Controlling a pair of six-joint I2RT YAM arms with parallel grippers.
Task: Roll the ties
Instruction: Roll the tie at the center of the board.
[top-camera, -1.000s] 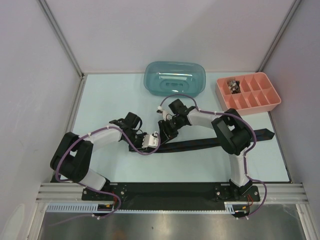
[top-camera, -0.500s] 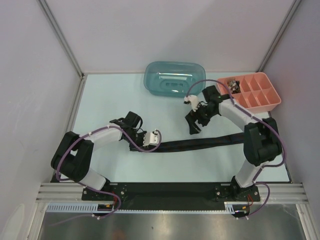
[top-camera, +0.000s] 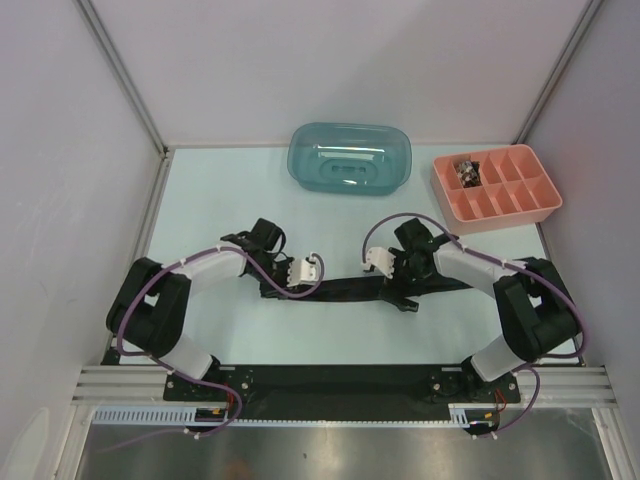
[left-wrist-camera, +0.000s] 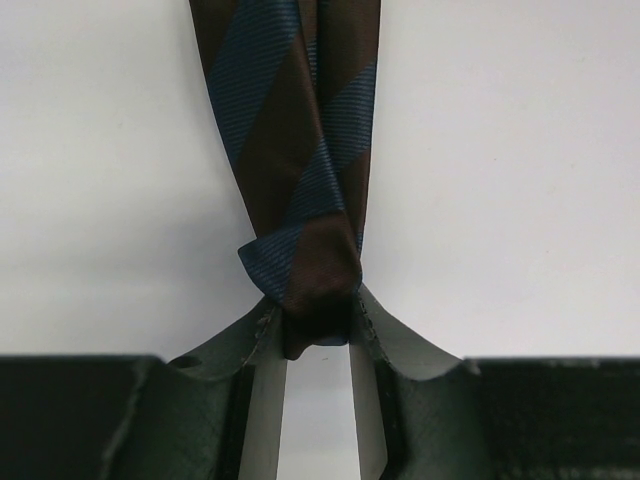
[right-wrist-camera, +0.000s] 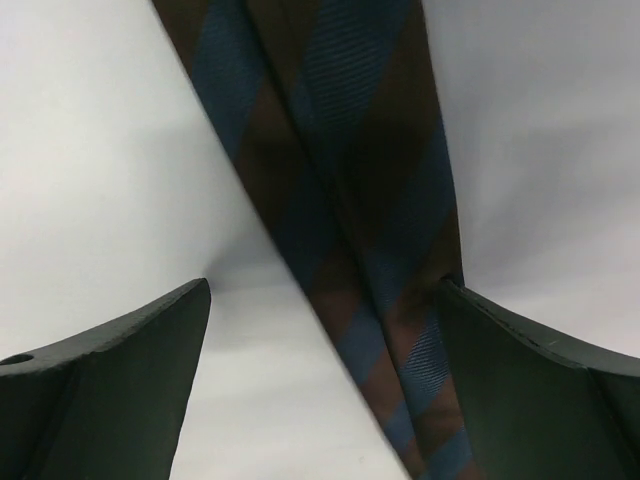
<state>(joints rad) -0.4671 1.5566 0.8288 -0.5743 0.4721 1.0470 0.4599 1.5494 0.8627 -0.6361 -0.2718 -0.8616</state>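
Okay, left pincer (left-wrist-camera: 315, 322): clamped on the folded end of the tie (top-camera: 345, 290). The fold is bunched between its tips, and two layers run away from it toward 12 o'clock in the left wrist view.

Right pincer (right-wrist-camera: 322, 290): jaws wide apart, low over the table (top-camera: 220, 190), straddling the tie, nothing gripped. The doubled tie passes between them. Its edge is against the 3 o'clock finger (right-wrist-camera: 540, 380), with a clear gap to the 9 o'clock one.

Close up, the fabric is brown with diagonal blue stripes. From the top camera it reads black.

Top view: the tie lies across mid-table, running 9 to 3 o'clock. The left pincer is at its 9 o'clock end and the right pincer is on it past the middle. The rest continues toward 3 o'clock under the right arm.

Teal tub (top-camera: 350, 157) sits at 12 o'clock by the table's far edge, well apart from the tie. Pink compartment tray (top-camera: 500, 215) is at 2 o'clock, near the tub. A small dark item (top-camera: 465, 172) is in its far-left compartment, too small to identify. Purple cables (top-camera: 415, 216) loop along both arms.
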